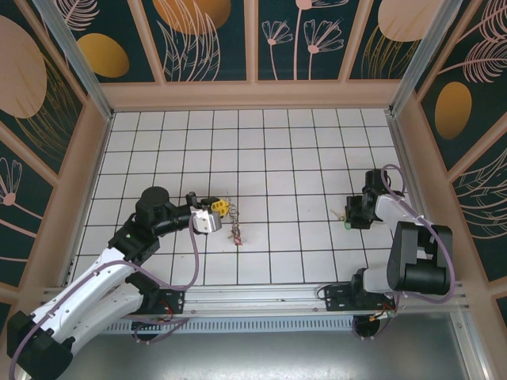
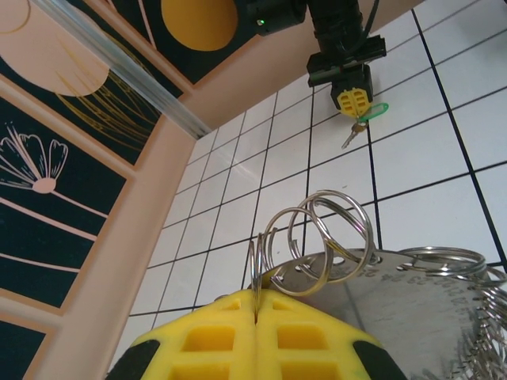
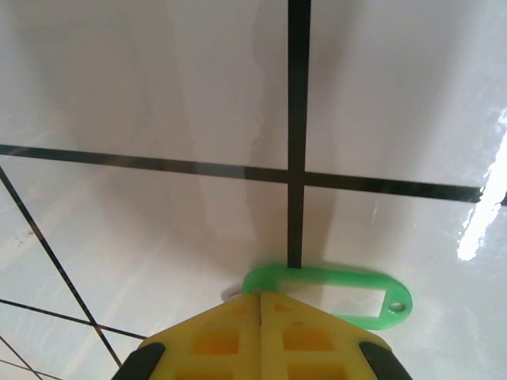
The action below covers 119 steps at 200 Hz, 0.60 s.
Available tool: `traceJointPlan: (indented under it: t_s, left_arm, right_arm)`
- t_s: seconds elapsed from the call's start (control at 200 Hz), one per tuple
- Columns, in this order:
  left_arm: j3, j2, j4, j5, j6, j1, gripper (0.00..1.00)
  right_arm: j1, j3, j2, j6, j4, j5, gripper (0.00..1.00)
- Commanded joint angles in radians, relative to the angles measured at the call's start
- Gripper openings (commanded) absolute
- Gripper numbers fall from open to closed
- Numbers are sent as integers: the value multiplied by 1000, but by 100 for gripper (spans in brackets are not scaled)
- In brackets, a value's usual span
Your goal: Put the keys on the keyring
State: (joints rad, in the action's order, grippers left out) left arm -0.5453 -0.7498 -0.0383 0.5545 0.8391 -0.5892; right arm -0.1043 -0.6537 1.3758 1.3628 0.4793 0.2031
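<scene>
**A:** Nearest on the left wrist camera?

**B:** At 6 o'clock, the left gripper (image 2: 257,299), two yellow fingers (image 2: 214,342) pressed flat together, pinching the keyring (image 2: 317,237) at their tips.

**A:** Rings, counted?

**B:** Three steel loops fanned out at 12 o'clock of the fingertips, overlapping one another. More coils off at 3 o'clock, stacked too tightly to count. One flat shiny plate (image 2: 388,305) with a row of small holes, right against the loops.

**A:** And farther out?

**B:** White tiled floor (image 2: 420,158), then the right gripper (image 2: 354,101) at 1 o'clock of the loops, well apart from them. Closed on one green tag (image 2: 375,111) sticking out toward 3 o'clock. One key (image 2: 349,136) just beside the tag, toward 7 o'clock of it.

**A:** Same story from the right wrist?

**B:** Two yellow fingers shut seam to seam. One green tag flat on a tile at 3 o'clock of the tips, its near edge tucked under them.

**A:** From above?

**B:** Left gripper near 9 o'clock of the floor, right gripper near 3 o'clock, well apart. One small bunch (image 1: 236,234) at 5 o'clock of the left fingertips, too small to make out.
</scene>
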Motion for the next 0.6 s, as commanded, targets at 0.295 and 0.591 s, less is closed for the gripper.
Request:
traceJointPlan:
  t_s: [0.295, 0.591]
  left_arm:
    - [-238, 16, -73, -95, -260, 3, 0]
    - [-459, -70, -11, -355, -359, 23, 0]
  right_arm:
    - [368, -111, -75, -69, 47, -186, 0]
    - [723, -90, 55, -287, -417, 53, 0]
